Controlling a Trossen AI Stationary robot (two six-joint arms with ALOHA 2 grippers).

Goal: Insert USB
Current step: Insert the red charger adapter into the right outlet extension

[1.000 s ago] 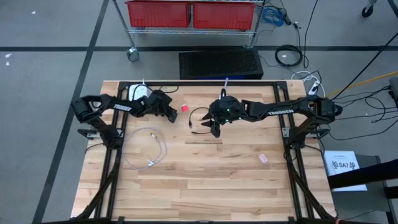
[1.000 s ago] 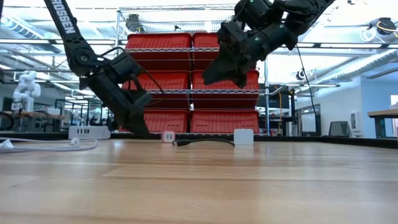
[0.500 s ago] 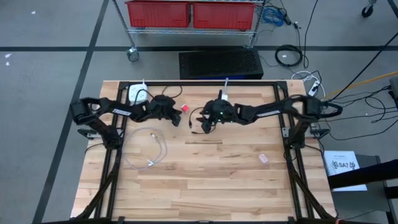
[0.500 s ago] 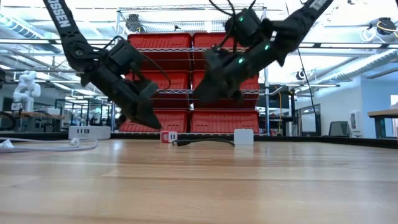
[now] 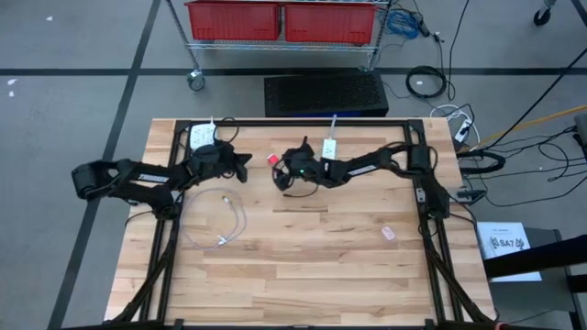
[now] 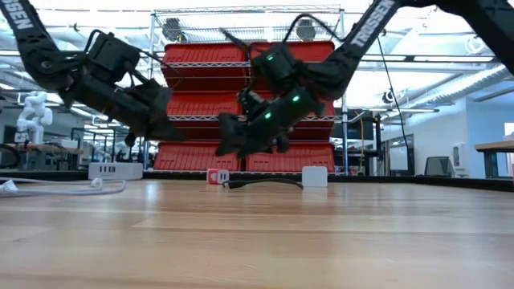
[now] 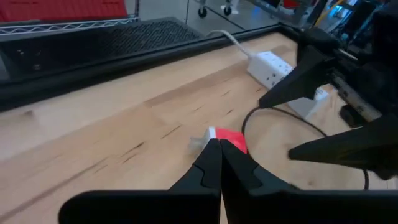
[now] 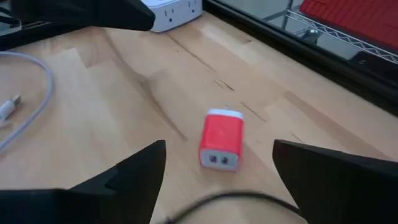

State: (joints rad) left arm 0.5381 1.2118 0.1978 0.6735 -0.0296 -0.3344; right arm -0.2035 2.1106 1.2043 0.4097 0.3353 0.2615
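A small red charger block point(image 5: 272, 159) with a white far end lies flat on the wooden table, its two ports facing my right gripper point(image 8: 221, 134). My right gripper point(image 8: 219, 149) stands open just above the table, one finger off to each side of the charger and short of it. Held low over the table to the charger's left, my left gripper point(image 5: 246, 168) is shut on nothing, its tips point(image 7: 217, 152) close to the charger point(image 7: 227, 138). A white USB cable point(image 5: 223, 220) lies in a loop near the left side, its plug end point(image 8: 9, 107) free.
A white power strip point(image 5: 204, 136) sits at the far left and a second white one point(image 5: 330, 147) at the far middle. A thin black cable point(image 5: 295, 181) curls under my right gripper. A small pink piece point(image 5: 388, 234) lies at the right. Bare wood fills the near half.
My right gripper has swung toward the table's left and come down to just short of the red charger, tipping closer to level. My left gripper first reached toward the charger, then drew back toward the left edge, rose off the table and tipped closer to level.
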